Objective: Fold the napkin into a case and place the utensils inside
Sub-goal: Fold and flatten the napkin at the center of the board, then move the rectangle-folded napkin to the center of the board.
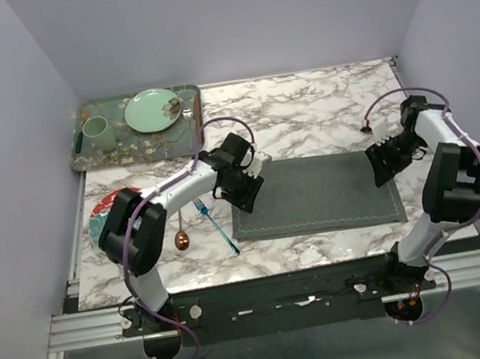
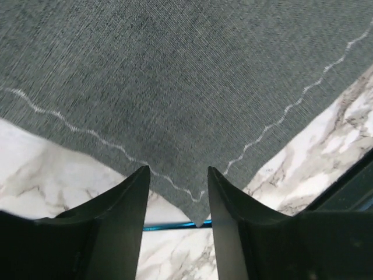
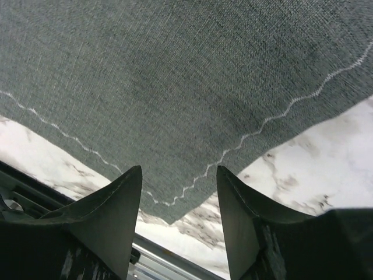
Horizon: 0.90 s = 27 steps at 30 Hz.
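Observation:
The dark grey napkin (image 1: 314,194) lies flat as a rectangle on the marble table; no case is in view. My left gripper (image 1: 243,188) hovers open over its left edge, and a napkin corner (image 2: 195,204) shows between the fingers, untouched. The blue fork (image 1: 215,222) lies just left of the napkin, and its handle (image 2: 169,225) passes under that corner. Left of the fork lies the copper spoon (image 1: 180,233). Over the right edge my right gripper (image 1: 388,162) stands open, with another napkin corner (image 3: 172,213) below its gap.
A patterned green tray (image 1: 92,156) at the back left carries a green cup (image 1: 97,133), a pale green plate (image 1: 153,109) and a brown-handled utensil (image 1: 196,107). A red and teal plate (image 1: 101,214) sits at the left edge. A metal rail (image 3: 175,262) runs along the near edge.

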Motion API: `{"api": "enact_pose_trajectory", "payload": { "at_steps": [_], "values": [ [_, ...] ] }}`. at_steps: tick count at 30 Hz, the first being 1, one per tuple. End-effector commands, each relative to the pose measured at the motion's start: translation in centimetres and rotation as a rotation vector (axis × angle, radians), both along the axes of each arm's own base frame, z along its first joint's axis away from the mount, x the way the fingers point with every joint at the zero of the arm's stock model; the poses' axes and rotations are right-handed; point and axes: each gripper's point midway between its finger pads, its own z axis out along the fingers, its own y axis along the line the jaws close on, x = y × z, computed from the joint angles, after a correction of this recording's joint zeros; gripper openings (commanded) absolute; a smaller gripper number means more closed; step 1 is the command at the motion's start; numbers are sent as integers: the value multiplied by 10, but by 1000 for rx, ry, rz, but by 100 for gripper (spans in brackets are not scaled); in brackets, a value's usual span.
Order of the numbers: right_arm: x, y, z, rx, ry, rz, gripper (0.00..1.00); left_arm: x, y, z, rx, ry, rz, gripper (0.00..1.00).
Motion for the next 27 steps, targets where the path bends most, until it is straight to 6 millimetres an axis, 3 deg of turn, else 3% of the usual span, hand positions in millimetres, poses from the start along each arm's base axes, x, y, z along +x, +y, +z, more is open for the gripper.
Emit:
{"api": "enact_pose_trajectory", "payload": {
  "at_steps": [1, 5, 7, 12, 16, 18, 21, 23, 24, 26, 27],
  "values": [
    [14, 1, -21, 32, 22, -93, 59, 19, -11, -20, 0, 28, -44, 49],
    [30, -11, -44, -13, 27, -132, 51, 38, -3, -41, 43, 63, 12, 36],
    [41, -14, -54, -36, 19, -131, 50, 54, 15, -54, 56, 106, 91, 31],
    [72, -6, -58, -45, 1, -140, 49, 84, 40, -63, 56, 131, 170, 28],
    [103, 7, -47, -31, -43, -141, 49, 107, 54, -62, 74, 86, 190, 28],
    [110, 15, -48, -25, -33, -144, 48, 119, 56, -59, 71, 64, 196, 29],
    [125, 21, -33, 13, -44, -171, 48, 129, 54, -44, 49, 19, 182, 34],
    [120, 25, -23, 34, -31, -169, 48, 129, 48, -30, 10, -1, 165, 39],
    [120, 23, -6, 32, -68, -170, 48, 132, 44, -12, -19, -47, 160, 45],
    [109, 25, 10, 34, -82, -166, 49, 129, 39, 5, -52, -80, 145, 53],
    [100, 23, 20, 35, -94, -174, 50, 131, 37, 25, -78, -130, 147, 60]
  ]
}}
